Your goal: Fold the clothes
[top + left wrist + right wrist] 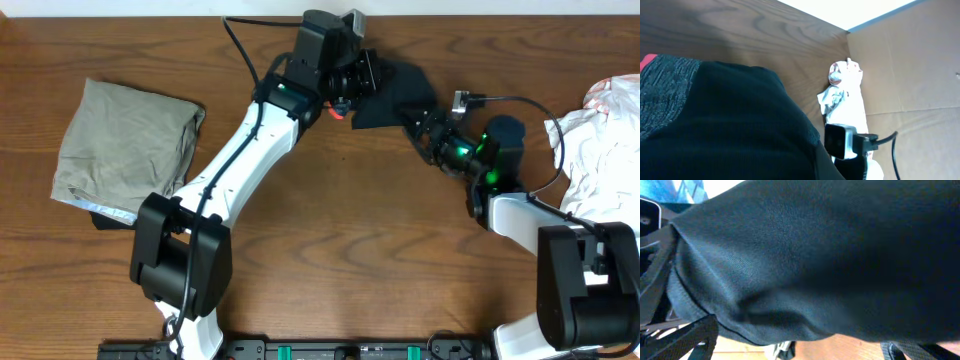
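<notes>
Currently your dark garment (395,88) sits bunched by the far edge, mid-bench, between left gripper (345,100) and right gripper (425,128). Cloth hides the left jaws, so you cannot tell their grip; the right jaws are open. Folded olive garment (125,145) lies near the left edge, white clothes pile (605,140) at the right edge.

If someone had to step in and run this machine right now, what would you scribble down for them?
Grippers: the left gripper is at the left edge of the dark garment and the right gripper is at its lower right edge. Cloth hides the left fingers, so their grip is not confirmed; the right gripper is open.
Things: the olive garment lies folded on the left of the table. The white pile sits crumpled at the right edge.
Done: olive garment.
Left: fold the dark garment, then the white pile.
</notes>
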